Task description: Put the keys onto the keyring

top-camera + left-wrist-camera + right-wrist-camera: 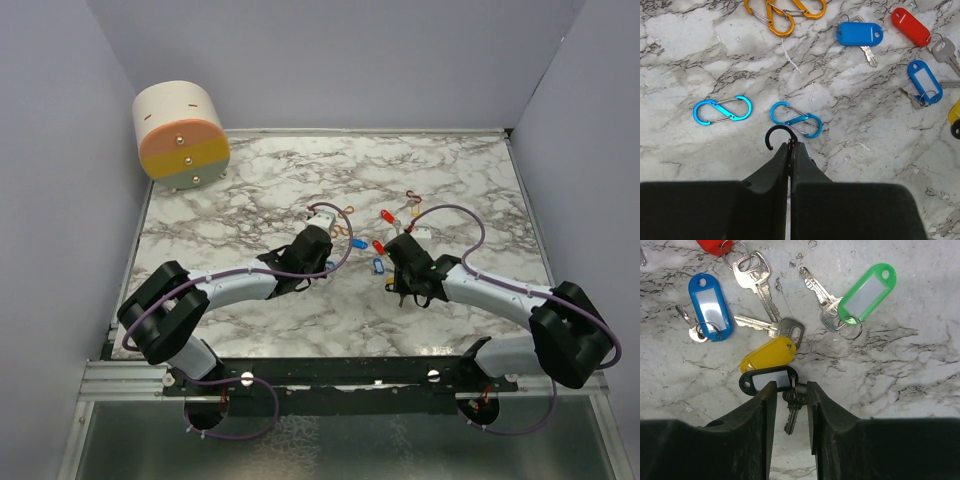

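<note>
In the left wrist view my left gripper (791, 144) is shut on a black keyring (771, 136), whose open hook curls out past the fingertips just above the marble. In the right wrist view my right gripper (791, 386) is open and straddles the head of a silver key (793, 412) on a black tag (769, 379). A narrow gap shows beside the left finger. More keys lie close ahead, with yellow (767, 354), green (866, 292), blue (710, 306) and red (714, 245) tags. From above, both grippers (318, 235) (398, 248) sit mid-table.
Two blue figure-eight clips (722, 110) (796, 120) lie just ahead of the left fingers, with orange clips (775, 17) farther on. A solid blue tag key (859, 34) and a red one (910, 26) lie to their right. A round cream-and-orange box (181, 136) stands at the back left corner.
</note>
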`<state>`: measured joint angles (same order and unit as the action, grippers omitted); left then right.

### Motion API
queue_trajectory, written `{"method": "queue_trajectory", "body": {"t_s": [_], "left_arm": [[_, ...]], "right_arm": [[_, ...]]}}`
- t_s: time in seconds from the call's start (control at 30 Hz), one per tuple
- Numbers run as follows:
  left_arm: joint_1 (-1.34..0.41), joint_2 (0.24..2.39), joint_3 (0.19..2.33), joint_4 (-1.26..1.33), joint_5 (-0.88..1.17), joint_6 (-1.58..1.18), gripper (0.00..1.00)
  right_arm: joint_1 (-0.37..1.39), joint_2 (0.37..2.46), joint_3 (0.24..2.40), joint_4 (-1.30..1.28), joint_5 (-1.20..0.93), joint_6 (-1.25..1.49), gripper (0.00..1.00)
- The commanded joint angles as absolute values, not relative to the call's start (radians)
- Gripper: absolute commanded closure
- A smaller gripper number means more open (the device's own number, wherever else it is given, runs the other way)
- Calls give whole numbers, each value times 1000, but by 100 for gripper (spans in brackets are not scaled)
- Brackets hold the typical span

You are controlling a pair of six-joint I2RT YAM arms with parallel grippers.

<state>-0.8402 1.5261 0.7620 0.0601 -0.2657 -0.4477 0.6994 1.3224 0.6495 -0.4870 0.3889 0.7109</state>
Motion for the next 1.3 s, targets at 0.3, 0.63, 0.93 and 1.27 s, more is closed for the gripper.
{"method": "queue_trajectory", "body": {"t_s": [0.3,0.63,0.93,1.27], "left_arm": [[-844,1499,777,70,-252,-428,100],[-845,1501,796,67,-246,-426,100],[-847,1488,816,61,-232,-435,100],[-865,1446,833,59,-207,-437,100]], "right_arm": [[704,1310,663,-509,442,742,92],[706,1185,660,-441,457,660,99],[706,1080,618,-152,269,390,99],[706,1145,581,31,52,300,99]]}}
